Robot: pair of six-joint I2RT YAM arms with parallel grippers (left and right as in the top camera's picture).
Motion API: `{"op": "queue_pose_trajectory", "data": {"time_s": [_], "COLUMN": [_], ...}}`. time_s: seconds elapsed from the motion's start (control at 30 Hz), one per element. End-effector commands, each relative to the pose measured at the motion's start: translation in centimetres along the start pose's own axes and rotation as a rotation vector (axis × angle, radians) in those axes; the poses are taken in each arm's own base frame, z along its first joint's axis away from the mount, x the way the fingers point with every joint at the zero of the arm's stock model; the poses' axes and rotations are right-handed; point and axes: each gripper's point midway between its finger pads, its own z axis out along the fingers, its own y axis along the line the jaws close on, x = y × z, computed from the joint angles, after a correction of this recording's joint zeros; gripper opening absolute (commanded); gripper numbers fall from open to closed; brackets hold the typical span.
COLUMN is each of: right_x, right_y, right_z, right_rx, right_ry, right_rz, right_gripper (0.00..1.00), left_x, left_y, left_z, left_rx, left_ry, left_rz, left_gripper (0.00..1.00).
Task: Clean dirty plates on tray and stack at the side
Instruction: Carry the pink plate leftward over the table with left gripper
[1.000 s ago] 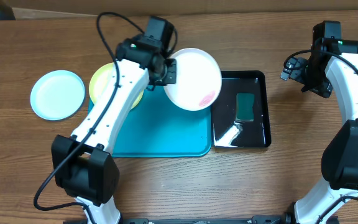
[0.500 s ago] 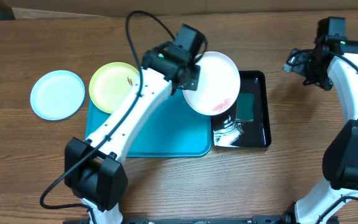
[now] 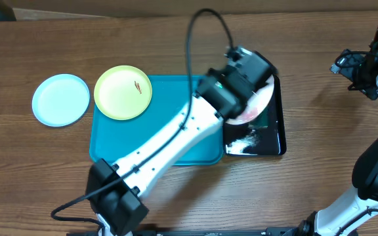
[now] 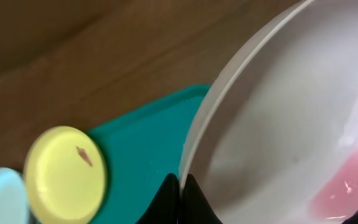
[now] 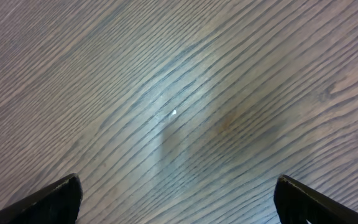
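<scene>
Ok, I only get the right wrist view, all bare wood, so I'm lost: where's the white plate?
Observer: The left end effector is shut on the rim of the white plate, holding it above the black tray.
Operator: Is it clean?
Observer: No, a pink smear shows on it.
Operator: And the yellow plate?
Observer: The yellow plate lies on the far left corner of the blue tray.
</scene>
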Motion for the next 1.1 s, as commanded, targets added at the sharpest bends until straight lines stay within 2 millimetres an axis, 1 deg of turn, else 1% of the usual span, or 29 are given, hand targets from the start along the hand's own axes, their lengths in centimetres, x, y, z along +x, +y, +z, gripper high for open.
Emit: {"op": "queue_pose_trajectory", "data": {"time_s": [0.0, 0.17, 0.27, 0.43, 0.57, 0.7, 0.9, 1.0, 1.07], "right_x": [-0.6, -0.6, -0.6, -0.6, -0.6, -0.6, -0.6, -0.6, -0.6], "right_y": [0.5, 0.5, 0.5, 0.5, 0.5, 0.5, 0.5, 0.5, 0.5], "right_z": [-0.7, -0.7, -0.7, -0.7, -0.7, -0.7, -0.7, -0.7, -0.7], "right_rx": [-0.020, -0.020, -0.020, -0.020, -0.020, -0.020, -0.020, -0.020, -0.020], "right_ry": [-0.024, -0.024, -0.024, -0.024, -0.024, -0.024, -0.024, -0.024, -0.024], "right_rz": [0.001, 0.002, 0.002, 0.001, 0.001, 0.002, 0.001, 0.002, 0.001], "right_gripper": [1.00, 1.00, 1.00, 1.00, 1.00, 1.00, 1.00, 1.00, 1.00], "left_x": [-1.5, -1.7, -2.0, -2.6, -2.7, -2.7, -2.6, -2.5, -2.3], "left_y": [1.5, 0.3, -0.1, -0.4, -0.9, -1.5, -1.5, -1.8, -2.2], "left_z": [-2.3, -4.7, -6.3, -8.9, -10.4, -11.0, -10.9, -10.7, -10.2], "left_rx": [-0.188, -0.272, -0.328, -0.433, -0.476, -0.470, -0.460, -0.436, -0.393], "left_ry": [-0.094, -0.158, -0.207, -0.287, -0.335, -0.349, -0.356, -0.355, -0.342], "left_rz": [0.066, 0.155, 0.179, 0.207, 0.218, 0.226, 0.185, 0.157, 0.133], "left_gripper": [0.04, 0.04, 0.04, 0.04, 0.04, 0.04, 0.04, 0.04, 0.04]}}
